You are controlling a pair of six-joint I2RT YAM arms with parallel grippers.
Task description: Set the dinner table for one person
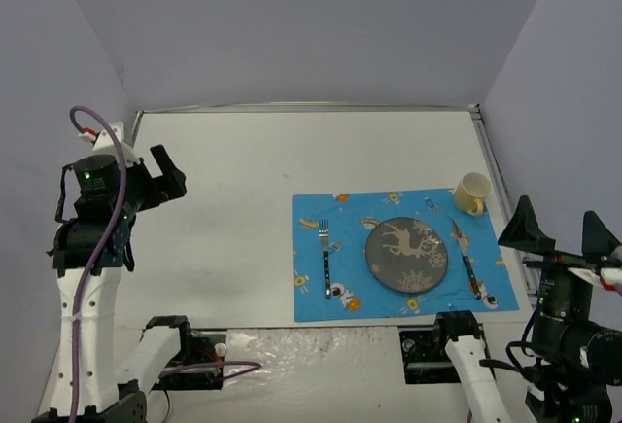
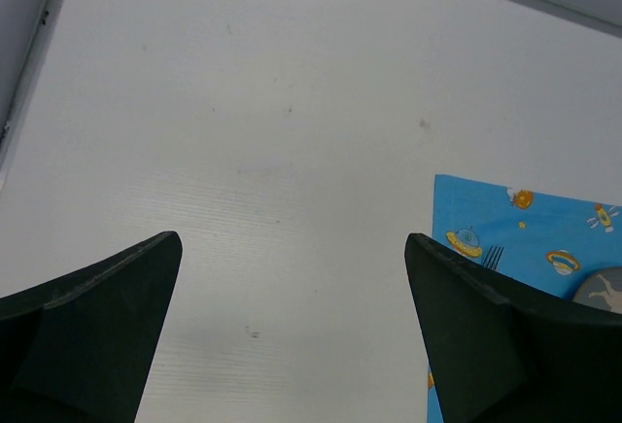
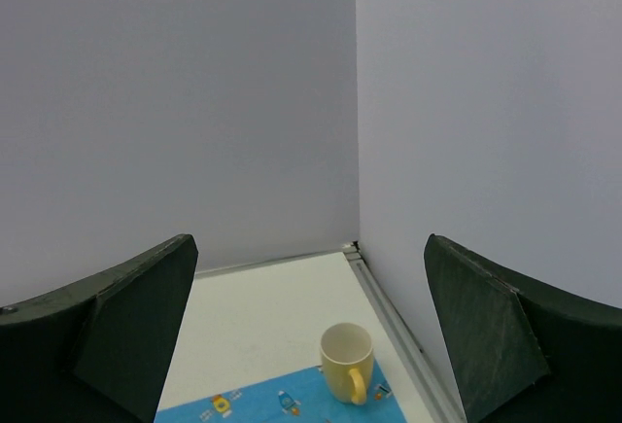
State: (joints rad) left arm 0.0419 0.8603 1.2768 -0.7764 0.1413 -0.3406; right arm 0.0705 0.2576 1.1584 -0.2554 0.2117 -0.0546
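The white dinner table (image 1: 224, 209) carries a blue cartoon-print placemat (image 1: 335, 219) on its right half. A dark patterned plate (image 1: 406, 254) lies in the middle of the mat. A fork (image 1: 326, 258) lies to its left and another piece of cutlery (image 1: 468, 260) to its right. A yellow mug (image 1: 472, 193) stands upright on the mat's far right corner. My left gripper (image 1: 167, 176) hangs open high over the table's left side, holding nothing. My right gripper (image 1: 562, 233) is open and empty beyond the table's right edge. In the right wrist view the mug (image 3: 347, 360) sits below and ahead of the right gripper (image 3: 309, 240).
A grey metal rim (image 1: 494, 165) runs along the table's right and far sides, with lilac walls close behind. The left wrist view shows bare tabletop (image 2: 272, 151) between the left gripper's (image 2: 292, 238) fingers, with the placemat corner (image 2: 525, 219) at right.
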